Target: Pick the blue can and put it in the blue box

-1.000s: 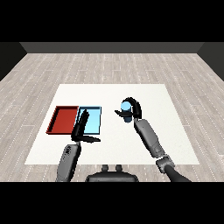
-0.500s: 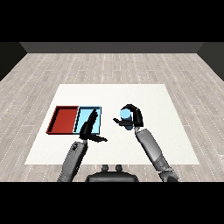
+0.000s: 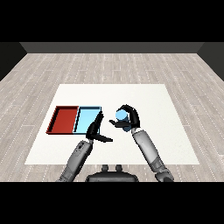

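Since earlier: right hand [image 3: 130, 118], curled round blue can [image 3: 120, 115], moved nearer blue tray [image 3: 85, 120]. Left hand [image 3: 95, 131] open beside it. Advice: carry can over tray before releasing.

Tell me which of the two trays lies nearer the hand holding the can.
The light blue tray. It lies on the right of the pair, next to the robot's right hand, which curls round the blue can; the red tray lies beyond it.
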Robot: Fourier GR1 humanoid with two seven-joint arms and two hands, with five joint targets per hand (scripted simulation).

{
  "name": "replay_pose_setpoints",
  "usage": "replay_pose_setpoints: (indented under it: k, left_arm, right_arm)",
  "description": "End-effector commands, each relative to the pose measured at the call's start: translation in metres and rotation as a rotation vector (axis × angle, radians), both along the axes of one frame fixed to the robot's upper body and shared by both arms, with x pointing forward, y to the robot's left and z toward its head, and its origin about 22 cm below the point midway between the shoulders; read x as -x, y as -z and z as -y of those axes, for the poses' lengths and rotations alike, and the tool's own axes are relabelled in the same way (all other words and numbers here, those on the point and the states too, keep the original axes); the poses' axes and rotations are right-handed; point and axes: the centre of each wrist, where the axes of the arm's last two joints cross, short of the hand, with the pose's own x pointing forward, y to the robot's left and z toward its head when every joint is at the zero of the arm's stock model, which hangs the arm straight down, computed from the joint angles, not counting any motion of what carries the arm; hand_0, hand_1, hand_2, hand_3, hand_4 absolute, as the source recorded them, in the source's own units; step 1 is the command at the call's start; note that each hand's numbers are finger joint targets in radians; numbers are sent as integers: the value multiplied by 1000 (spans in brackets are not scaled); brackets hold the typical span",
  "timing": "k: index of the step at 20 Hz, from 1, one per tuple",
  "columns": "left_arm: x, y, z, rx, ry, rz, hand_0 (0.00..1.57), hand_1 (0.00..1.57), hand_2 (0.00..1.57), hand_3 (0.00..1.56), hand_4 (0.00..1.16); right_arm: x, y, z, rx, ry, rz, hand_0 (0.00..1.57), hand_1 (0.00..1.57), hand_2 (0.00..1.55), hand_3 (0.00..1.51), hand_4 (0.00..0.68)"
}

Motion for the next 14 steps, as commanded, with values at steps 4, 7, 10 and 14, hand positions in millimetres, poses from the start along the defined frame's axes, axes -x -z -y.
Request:
replay_pose_setpoints:
  k: [4,7,10,14]
  left_arm:
    - [1,4,17,6,-4,-26,0,0,0,0,0]
    - [10,21,21,19,9,-58,0,0,0,0,0]
    - [-9,3,15,28,20,-64,0,0,0,0,0]
    - [-17,5,31,35,21,-92,0,0,0,0,0]
  right_arm:
    - [12,3,10,15,-41,27,1493,1493,1469,1401,610]
    - [6,-6,8,11,-44,18,1480,1480,1466,1398,606]
    - [13,8,-6,-13,-36,31,1481,1481,1465,1399,605]
    - [12,15,-20,-41,-77,36,1486,1486,1462,1393,609]
